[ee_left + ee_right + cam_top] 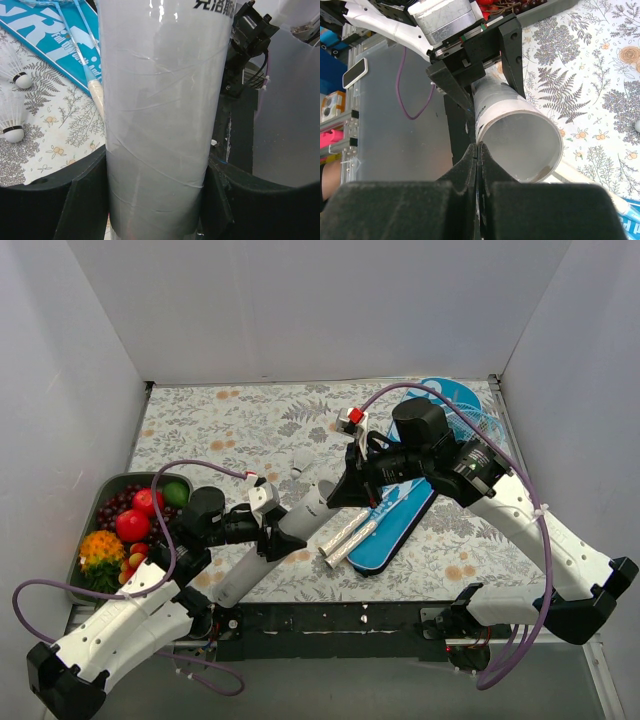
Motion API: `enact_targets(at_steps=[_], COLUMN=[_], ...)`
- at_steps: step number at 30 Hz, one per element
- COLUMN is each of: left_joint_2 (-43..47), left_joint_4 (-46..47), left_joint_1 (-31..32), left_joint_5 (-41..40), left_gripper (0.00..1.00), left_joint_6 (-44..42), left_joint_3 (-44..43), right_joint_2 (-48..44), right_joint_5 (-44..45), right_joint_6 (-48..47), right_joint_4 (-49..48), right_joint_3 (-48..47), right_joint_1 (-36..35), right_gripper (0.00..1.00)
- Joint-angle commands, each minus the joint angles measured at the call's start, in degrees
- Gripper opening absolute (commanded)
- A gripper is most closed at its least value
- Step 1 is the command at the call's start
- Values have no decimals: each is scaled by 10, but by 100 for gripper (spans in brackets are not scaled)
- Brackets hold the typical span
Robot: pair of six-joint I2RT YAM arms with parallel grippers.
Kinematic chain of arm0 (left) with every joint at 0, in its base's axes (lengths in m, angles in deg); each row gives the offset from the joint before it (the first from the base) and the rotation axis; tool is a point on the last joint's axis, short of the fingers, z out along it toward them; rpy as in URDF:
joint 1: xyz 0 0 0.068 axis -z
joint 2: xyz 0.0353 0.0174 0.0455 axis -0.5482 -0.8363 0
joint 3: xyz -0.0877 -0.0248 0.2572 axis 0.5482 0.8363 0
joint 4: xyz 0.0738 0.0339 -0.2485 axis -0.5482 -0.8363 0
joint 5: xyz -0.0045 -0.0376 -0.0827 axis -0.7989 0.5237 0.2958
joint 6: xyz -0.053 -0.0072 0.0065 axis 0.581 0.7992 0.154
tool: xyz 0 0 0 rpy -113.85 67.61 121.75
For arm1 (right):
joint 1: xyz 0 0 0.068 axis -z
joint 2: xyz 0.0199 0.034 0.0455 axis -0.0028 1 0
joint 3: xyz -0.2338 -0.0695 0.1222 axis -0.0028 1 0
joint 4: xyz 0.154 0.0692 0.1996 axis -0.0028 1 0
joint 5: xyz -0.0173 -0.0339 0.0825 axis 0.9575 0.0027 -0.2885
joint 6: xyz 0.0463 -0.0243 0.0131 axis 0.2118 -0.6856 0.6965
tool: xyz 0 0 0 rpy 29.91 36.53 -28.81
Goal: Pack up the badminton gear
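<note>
My left gripper [157,200] is shut on the white cardboard tube [160,100] and holds it slanted above the table; the tube also shows in the top view [300,515]. My right gripper [479,146] is shut, with its tips touching the front rim of the tube's open end [520,140]. I cannot tell whether it pinches the rim. The blue "SPORT" cover [405,515] lies on the table with the two rackets on it, their silvery handles [350,535] toward the front. Two white shuttlecocks [15,75] [12,127] lie on the floral cloth behind the tube.
A dark tray of colourful fruit [105,490] stands at the front left beside my left arm. White walls close in the table on three sides. The black front rail [330,620] runs between the arm bases.
</note>
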Motion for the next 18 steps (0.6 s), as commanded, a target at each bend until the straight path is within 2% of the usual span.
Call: enact_targets(at_steps=[1, 13, 18], left_joint_2=[11, 31, 33], left_joint_4=[10, 12, 13], left_joint_1=[1, 5, 8], left_joint_5=[-2, -7, -8], left_gripper=[55, 55, 55], left_joint_6=[1, 2, 1], left_joint_3=[-6, 8, 11], right_joint_2=[-20, -31, -36], right_joint_5=[-17, 65, 78], right_joint_6=[6, -26, -30], right_joint_4=[-19, 66, 79], right_joint_3=[-1, -112, -122], right_joint_1=[-7, -5, 0], right_gripper=[1, 1, 1])
